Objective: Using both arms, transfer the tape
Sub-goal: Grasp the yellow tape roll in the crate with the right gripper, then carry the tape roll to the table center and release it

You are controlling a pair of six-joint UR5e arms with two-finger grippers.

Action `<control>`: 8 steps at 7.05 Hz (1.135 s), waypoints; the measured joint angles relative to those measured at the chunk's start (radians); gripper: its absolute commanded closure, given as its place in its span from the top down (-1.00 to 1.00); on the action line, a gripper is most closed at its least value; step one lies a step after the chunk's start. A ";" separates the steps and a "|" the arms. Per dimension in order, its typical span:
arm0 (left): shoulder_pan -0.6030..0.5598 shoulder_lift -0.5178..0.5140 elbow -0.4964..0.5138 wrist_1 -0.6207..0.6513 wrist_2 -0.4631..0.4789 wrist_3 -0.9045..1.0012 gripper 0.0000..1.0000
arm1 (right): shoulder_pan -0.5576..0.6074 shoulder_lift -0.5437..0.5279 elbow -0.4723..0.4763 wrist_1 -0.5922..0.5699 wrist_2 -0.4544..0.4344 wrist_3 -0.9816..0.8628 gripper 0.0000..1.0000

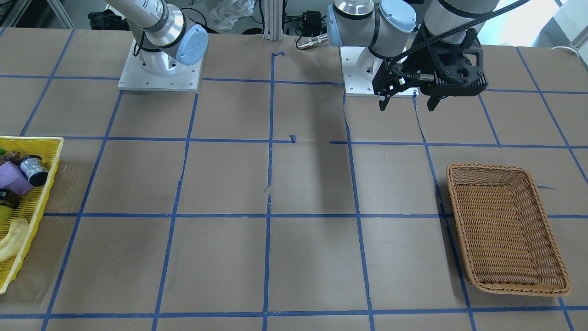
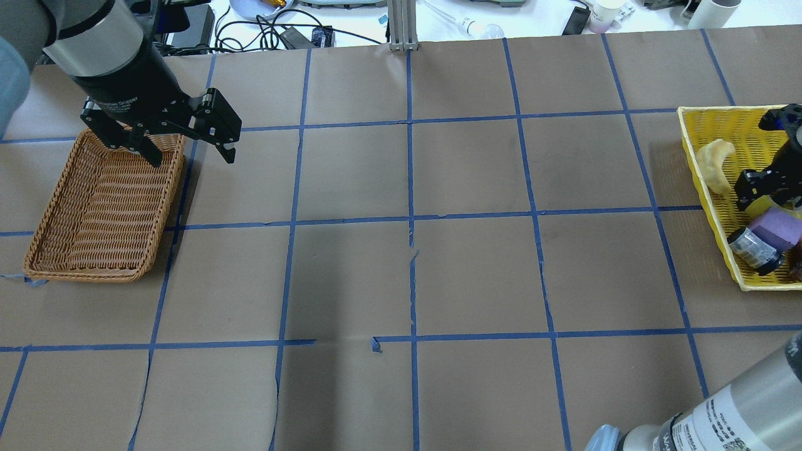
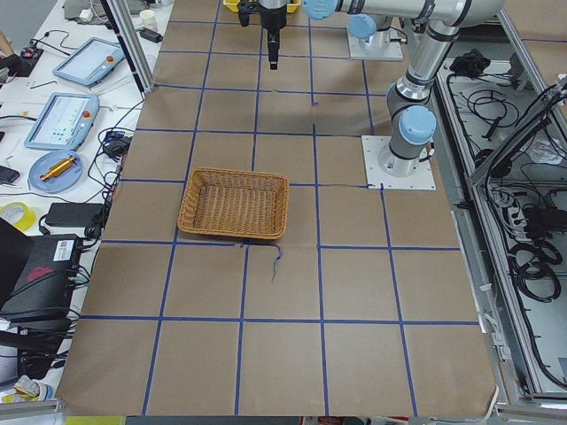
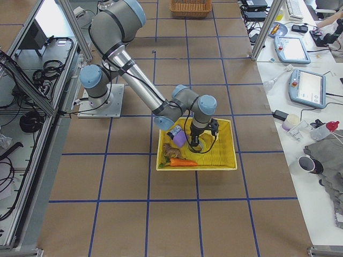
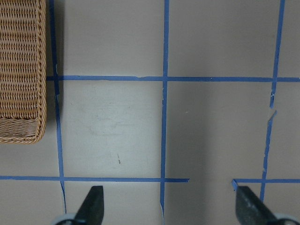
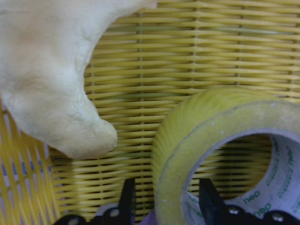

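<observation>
UR5e bench, tape transfer: the right gripper is down inside the yellow basket at the right end of the desk, toward the operators' edge. Its 2 fingers sit astride the wall of the tape, 1 outside the roll and 1 inside the whitish core. Jaws are partly open, well wider than that wall. A sliver of gap shows btwn the outer finger and the roll, so no clamp is visible. Whether the inner finger touches the core cannot be told.

The tape lies tilted on the basket's weave, its open core turned toward the wrist cam. It is just beside a pale lumpy item filling that view's upper left. Also in the basket are a purple block and a silvery spool w/ black ends. An orange carrot-shaped piece lies along the basket's side nearest the desk's right end.

The left gripper hangs raised over the desk's left end, jaws wide, holding and touching nothing. Its wrist cam shows brown paper and blue grid lines btwn the 2 fingertips, w/ a corner of the wicker basket at upper left. That basket sits at the desk's left end, toward the operators' edge.
</observation>
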 measured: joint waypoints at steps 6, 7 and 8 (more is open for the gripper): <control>0.002 0.001 -0.002 0.000 0.000 0.000 1.00 | 0.137 -0.163 -0.075 0.160 0.013 0.042 -1.00; 0.003 0.001 -0.003 0.000 -0.001 0.001 1.00 | 0.250 -0.197 -0.079 0.203 0.020 0.164 -1.00; 0.003 0.002 -0.005 0.000 -0.001 0.000 1.00 | 0.391 -0.213 -0.081 0.229 0.035 0.345 -1.00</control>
